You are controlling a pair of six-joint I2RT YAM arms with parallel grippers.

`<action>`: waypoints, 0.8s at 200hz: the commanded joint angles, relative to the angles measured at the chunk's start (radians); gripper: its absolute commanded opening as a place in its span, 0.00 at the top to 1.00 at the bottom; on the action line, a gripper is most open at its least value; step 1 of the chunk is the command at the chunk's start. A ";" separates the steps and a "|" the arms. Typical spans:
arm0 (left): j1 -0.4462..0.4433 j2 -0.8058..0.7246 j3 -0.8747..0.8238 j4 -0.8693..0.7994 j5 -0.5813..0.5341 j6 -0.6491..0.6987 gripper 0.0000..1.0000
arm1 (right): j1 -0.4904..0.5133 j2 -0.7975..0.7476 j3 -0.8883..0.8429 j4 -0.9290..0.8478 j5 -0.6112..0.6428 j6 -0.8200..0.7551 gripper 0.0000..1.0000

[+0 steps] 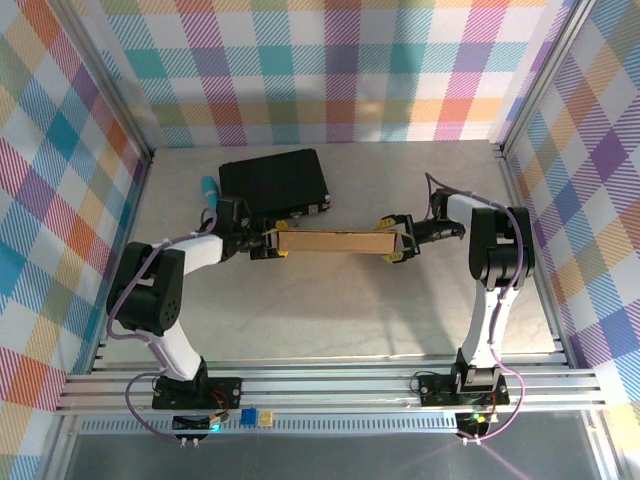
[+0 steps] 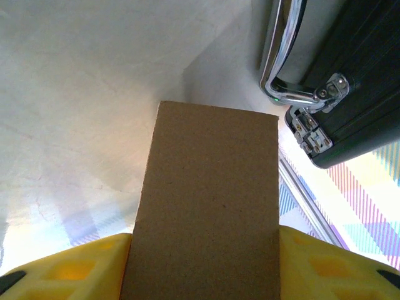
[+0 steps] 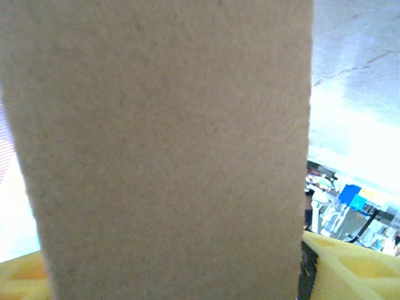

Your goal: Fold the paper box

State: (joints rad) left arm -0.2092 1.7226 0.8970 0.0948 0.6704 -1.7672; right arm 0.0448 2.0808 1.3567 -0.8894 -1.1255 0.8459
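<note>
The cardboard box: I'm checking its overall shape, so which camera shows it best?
The top external view: the whole cardboard box shows, spanning between the left gripper and right gripper. The left wrist view gives one brown panel between yellow fingers; the right wrist view, a blurred close-up face.

The plain brown corrugated cardboard box point(image 1: 335, 242) was a long, shallow rectangular slab, one short end between the yellow fingers point(image 2: 69, 272) of the left gripper point(image 1: 268, 241), the opposite end between the yellow fingers point(image 3: 353, 265) of the right gripper point(image 1: 398, 243).
</note>
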 commanded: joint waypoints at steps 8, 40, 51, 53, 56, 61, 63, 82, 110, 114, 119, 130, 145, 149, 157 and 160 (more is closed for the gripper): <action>-0.010 -0.076 -0.003 -0.113 -0.001 -0.029 0.60 | -0.011 -0.025 0.055 -0.078 0.068 -0.057 0.24; -0.007 -0.113 0.000 -0.200 -0.027 -0.028 0.61 | -0.039 -0.078 0.061 -0.130 0.138 -0.104 0.20; -0.006 -0.126 -0.003 -0.230 -0.035 -0.028 0.62 | -0.058 -0.103 0.054 -0.137 0.162 -0.115 0.19; -0.004 -0.128 -0.004 -0.233 -0.037 -0.028 0.62 | -0.062 -0.108 0.051 -0.136 0.166 -0.116 0.19; -0.003 -0.131 -0.004 -0.239 -0.038 -0.027 0.62 | -0.068 -0.117 0.047 -0.133 0.172 -0.118 0.19; -0.002 -0.135 -0.004 -0.252 -0.040 -0.025 0.62 | -0.079 -0.131 0.041 -0.130 0.179 -0.120 0.18; -0.001 -0.137 -0.004 -0.258 -0.040 -0.024 0.63 | -0.084 -0.137 0.041 -0.129 0.180 -0.121 0.17; 0.006 -0.156 -0.012 -0.298 -0.044 -0.018 0.63 | -0.119 -0.191 0.048 -0.128 0.209 -0.144 0.17; 0.032 -0.206 -0.035 -0.376 -0.069 -0.018 0.65 | -0.129 -0.284 0.150 -0.220 0.450 -0.252 0.18; 0.039 -0.214 -0.037 -0.406 -0.075 -0.017 0.65 | -0.128 -0.308 0.150 -0.210 0.480 -0.258 0.19; 0.047 -0.222 -0.039 -0.426 -0.083 -0.013 0.65 | -0.129 -0.341 0.145 -0.186 0.514 -0.262 0.20; 0.063 -0.231 -0.034 -0.467 -0.091 0.005 0.66 | -0.127 -0.428 0.114 -0.100 0.586 -0.271 0.24; 0.080 -0.227 -0.019 -0.502 -0.091 0.026 0.67 | -0.116 -0.598 0.018 0.088 0.663 -0.312 0.33; 0.082 -0.225 -0.014 -0.510 -0.093 0.032 0.67 | -0.107 -0.647 -0.013 0.149 0.680 -0.337 0.36; 0.088 -0.219 0.000 -0.526 -0.098 0.043 0.68 | -0.080 -0.743 -0.078 0.266 0.714 -0.408 0.40; 0.090 -0.216 0.004 -0.533 -0.101 0.047 0.68 | -0.067 -0.777 -0.103 0.305 0.729 -0.435 0.43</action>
State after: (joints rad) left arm -0.1406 1.5135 0.8711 -0.3229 0.5842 -1.7554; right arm -0.0772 1.5478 1.3815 -0.8810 -0.5667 0.5831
